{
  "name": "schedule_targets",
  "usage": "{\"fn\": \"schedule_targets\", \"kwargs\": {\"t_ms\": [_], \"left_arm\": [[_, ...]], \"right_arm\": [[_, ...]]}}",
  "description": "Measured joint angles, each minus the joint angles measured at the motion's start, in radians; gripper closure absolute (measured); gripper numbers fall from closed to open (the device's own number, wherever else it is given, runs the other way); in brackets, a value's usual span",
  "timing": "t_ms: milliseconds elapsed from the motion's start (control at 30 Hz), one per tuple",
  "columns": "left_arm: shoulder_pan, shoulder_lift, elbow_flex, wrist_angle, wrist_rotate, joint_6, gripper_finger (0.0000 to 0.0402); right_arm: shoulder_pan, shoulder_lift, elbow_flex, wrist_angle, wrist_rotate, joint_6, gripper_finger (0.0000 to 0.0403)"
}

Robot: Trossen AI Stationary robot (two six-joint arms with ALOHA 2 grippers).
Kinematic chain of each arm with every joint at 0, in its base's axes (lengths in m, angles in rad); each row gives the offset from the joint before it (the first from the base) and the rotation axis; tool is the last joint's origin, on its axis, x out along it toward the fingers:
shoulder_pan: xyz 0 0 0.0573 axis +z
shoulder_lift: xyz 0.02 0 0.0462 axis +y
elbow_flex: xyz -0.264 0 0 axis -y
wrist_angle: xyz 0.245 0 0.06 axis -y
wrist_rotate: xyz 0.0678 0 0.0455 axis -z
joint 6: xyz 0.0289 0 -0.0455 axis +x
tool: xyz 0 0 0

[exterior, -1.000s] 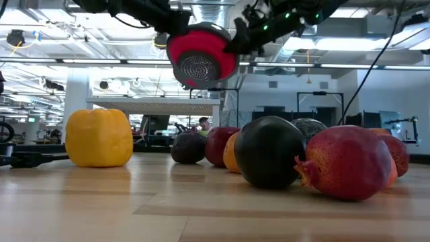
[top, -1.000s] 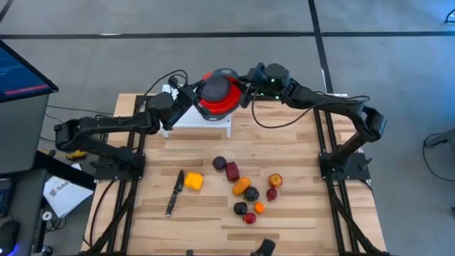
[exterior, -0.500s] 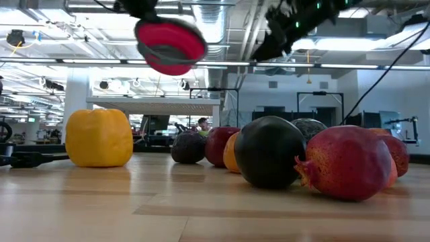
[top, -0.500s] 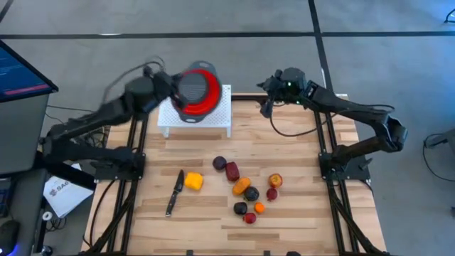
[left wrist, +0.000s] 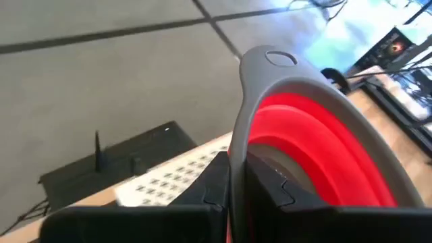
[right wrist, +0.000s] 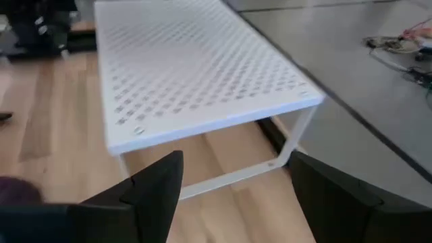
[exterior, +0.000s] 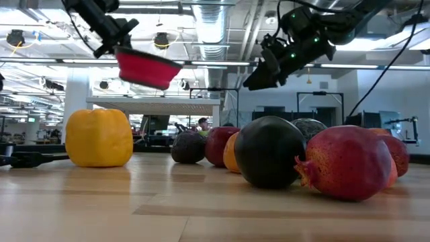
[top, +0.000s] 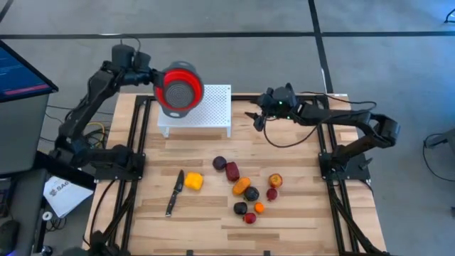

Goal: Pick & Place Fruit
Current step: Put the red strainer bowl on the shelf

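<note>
Several small toy fruits lie in a cluster (top: pixel 242 186) on the wooden table, with a yellow one (top: pixel 193 182) apart at the left. The low view shows the yellow one (exterior: pixel 99 138), a black one (exterior: pixel 269 151) and a dark red one (exterior: pixel 346 161) up close. My left gripper (top: pixel 151 78) is shut on a red bowl with a grey rim (top: pixel 179 89), high above the table's far left corner. My right gripper (top: pixel 254 117) hangs open in the air to the right of a white perforated rack (top: pixel 202 110), with nothing between its fingers (right wrist: pixel 155 182). My left gripper pinches the bowl's grey rim (left wrist: pixel 237 145) between its two fingers, one finger (left wrist: pixel 214 185) on each side of the wall. The fingers come from the table's left, slanting down. The bowl (exterior: pixel 146 67) is lifted clear and tilted, its opening upward.
The white rack (right wrist: pixel 196 81) stands on its legs at the table's far edge, below and to the right of the bowl. A black-handled knife (top: pixel 174 192) lies left of the yellow fruit. The near part of the table and its right side hold bare wood.
My left gripper has swung the bowl from above the rack toward the table's far left corner and rolled it, so the bowl now opens upward instead of showing its underside to the low view. My right gripper has come off the bowl, sinking and drawing toward the near edge.
</note>
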Motion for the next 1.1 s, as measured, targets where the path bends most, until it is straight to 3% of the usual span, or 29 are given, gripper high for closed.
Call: {"fn": "schedule_targets", "kwargs": {"t_ms": [133,300,633,900,1100], "left_arm": [[0.071,0.022,-0.003,-0.002,0.051,0.058,0.0381],[0.055,0.016,-0.046,0.000,0.062,0.110,0.0381],[0.054,0.003,-0.205,0.132,0.016,0.092,0.0374],[0.053,-0.004,-0.230,0.167,-0.002,0.105,0.0369],[0.053,-0.004,-0.230,0.172,-0.010,0.114,0.0322]], "right_arm": [[0.024,0.019,0.000,-0.001,-0.014,-0.015,0.0138],[0.030,0.019,0.001,0.001,-0.015,-0.033,0.0139],[0.030,0.019,0.001,0.022,-0.016,-0.042,0.0139],[0.030,0.019,0.001,0.022,-0.016,-0.042,0.0139],[0.030,0.019,0.001,0.022,-0.016,-0.041,0.0139]]}}
